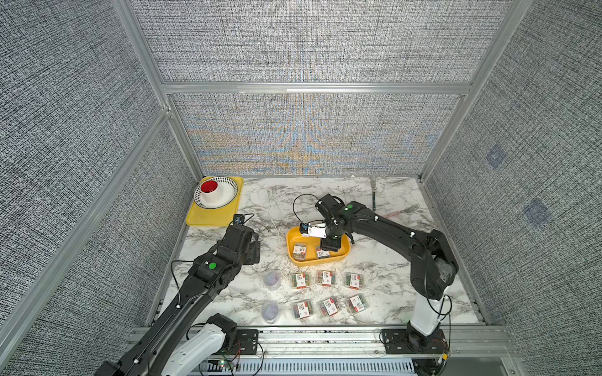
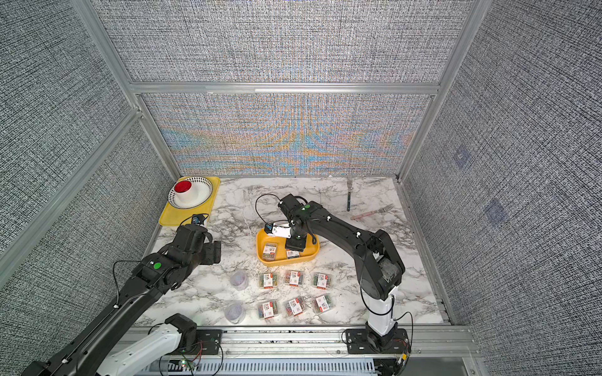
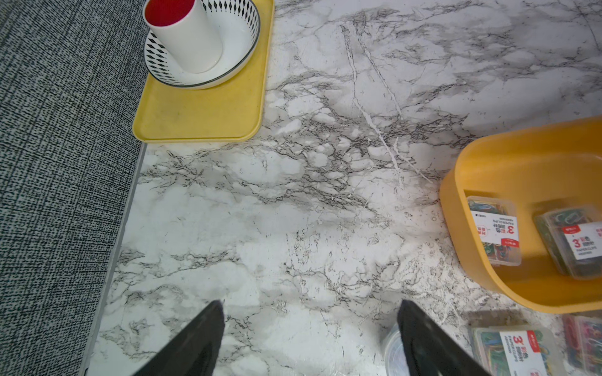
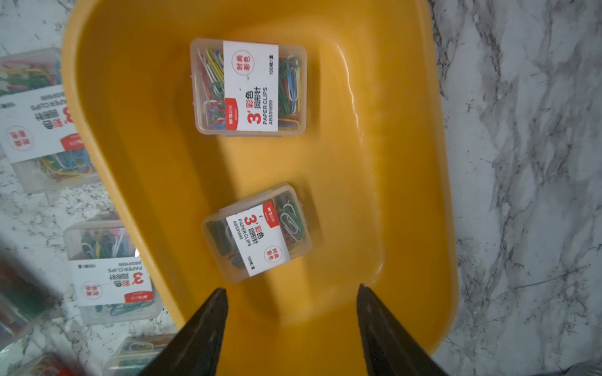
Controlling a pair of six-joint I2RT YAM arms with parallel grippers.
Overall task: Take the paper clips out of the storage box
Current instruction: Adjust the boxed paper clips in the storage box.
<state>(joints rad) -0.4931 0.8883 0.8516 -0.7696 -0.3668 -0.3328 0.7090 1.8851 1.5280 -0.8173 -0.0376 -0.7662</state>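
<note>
Paper clips: six rectangular packs are out on the tabletop, in two rows by the front edge. Two round tubs sit at the left end of the rows. Two packs are not yet out. Both lie flat on the floor of the storage box, mid-tabletop just behind the rows.

Handling, my read:
- Small hard clear shells, light, slick walls. Loose clips inside, so the weight shifts a little.
- Stiff enough for a firm pinch, but the snap lid could pop if squeezed hard.
- Take the target pack across its short width, fingers down the two long sides, low on the walls.
- It lies skewed to the box walls, so yaw the wrist first.
- The other pack sits apart from it, closer to the box's left wall. No interference.
- The box looks light too: snag a wall and it slides.

Right gripper: fingers apart, nothing between them, pointing down over the box floor, tips well above the target pack and not touching it. Cannot tell if the tips are below the rim. The arm reaches in from the front right corner, elbow high, forearm sloping down.

Left gripper: fingers apart, empty. It hovers over bare tabletop near the left edge, between the tubs and the flat yellow tray in the far left corner, clear of the box.
</note>
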